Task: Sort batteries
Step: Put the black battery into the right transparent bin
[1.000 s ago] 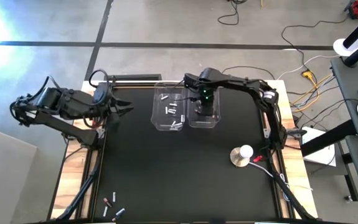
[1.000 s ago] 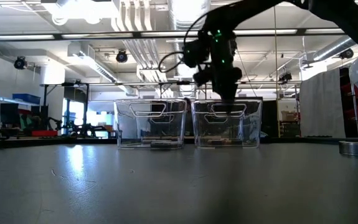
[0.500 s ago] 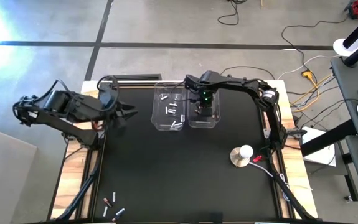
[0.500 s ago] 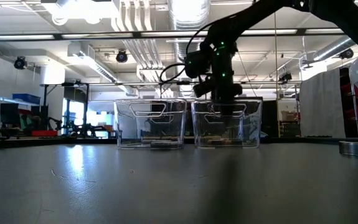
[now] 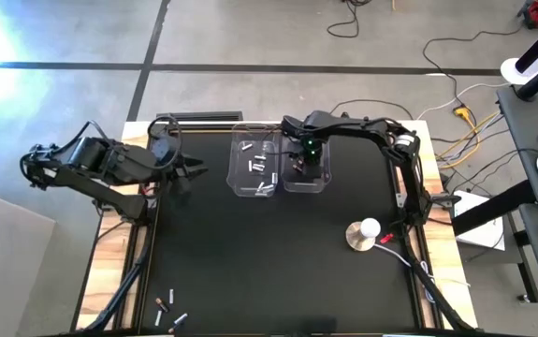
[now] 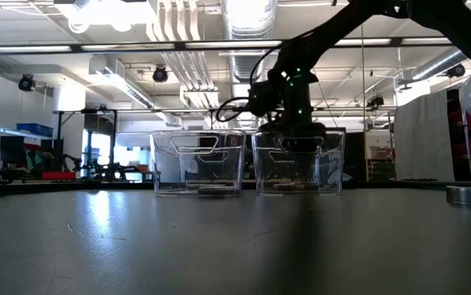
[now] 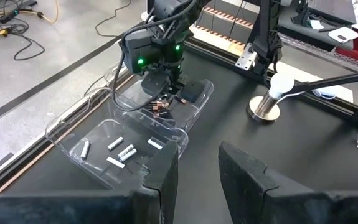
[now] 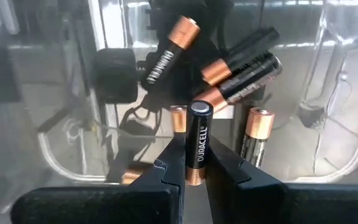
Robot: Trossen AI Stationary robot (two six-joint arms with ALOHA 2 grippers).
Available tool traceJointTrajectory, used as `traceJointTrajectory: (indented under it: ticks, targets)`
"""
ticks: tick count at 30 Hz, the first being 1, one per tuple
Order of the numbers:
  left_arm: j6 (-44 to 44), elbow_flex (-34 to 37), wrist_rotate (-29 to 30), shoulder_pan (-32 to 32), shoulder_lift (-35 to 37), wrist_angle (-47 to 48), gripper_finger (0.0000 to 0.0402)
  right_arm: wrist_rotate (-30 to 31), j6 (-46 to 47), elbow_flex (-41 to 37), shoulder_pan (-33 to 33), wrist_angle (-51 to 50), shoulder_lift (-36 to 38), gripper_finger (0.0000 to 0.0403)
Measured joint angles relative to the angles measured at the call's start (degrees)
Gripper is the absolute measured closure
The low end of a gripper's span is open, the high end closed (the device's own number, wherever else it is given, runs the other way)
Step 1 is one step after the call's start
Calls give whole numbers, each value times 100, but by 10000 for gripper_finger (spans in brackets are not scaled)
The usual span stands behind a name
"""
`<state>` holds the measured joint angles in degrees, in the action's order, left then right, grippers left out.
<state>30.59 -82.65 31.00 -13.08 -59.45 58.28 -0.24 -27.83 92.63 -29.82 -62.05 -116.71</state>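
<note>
Loose batteries [image 5: 168,307]: nearest you, a small scatter at the near left edge of the black table [image 5: 269,262], well apart from both arms; you have these left to sort.
White-topped metal disc [image 5: 363,232]: right of centre on the table; it is not part of the sorting.
Left gripper [image 5: 192,170]: waiting near the table's left edge, left of the bins; its fingers [image 7: 166,177] stand a narrow way apart with nothing between them.
Left bin [image 5: 255,167]: clear plastic, holding several silvery-white batteries [image 7: 126,152] lying flat.
Right bin [image 5: 311,180]: touching the left bin's side, holding the dark copper-ended batteries [image 8: 241,68].
Right gripper [image 8: 194,171]: lowered into the right bin, pinching one dark Duracell battery [image 8: 198,140] upright, just above the pile.
Height over the pile: hard to judge through the clear wall in the low view; it looks close.
Handling: your battery is a rigid, smooth metal cylinder, dense for its size. It will roll once loose and can slip or pivot in a light pinch.
Where to hold: across the middle of the barrel, as the pads sit now on its lower half.
Release: you would do well to let go low, so it does not bounce off the others.
</note>
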Motion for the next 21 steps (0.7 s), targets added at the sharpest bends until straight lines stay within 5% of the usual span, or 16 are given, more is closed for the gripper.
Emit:
traceJointTrajectory:
  ticks: [21]
  targets:
    - [440,-2,-2,-163,30,15,306,28,-72,-598,-287,586,20,371]
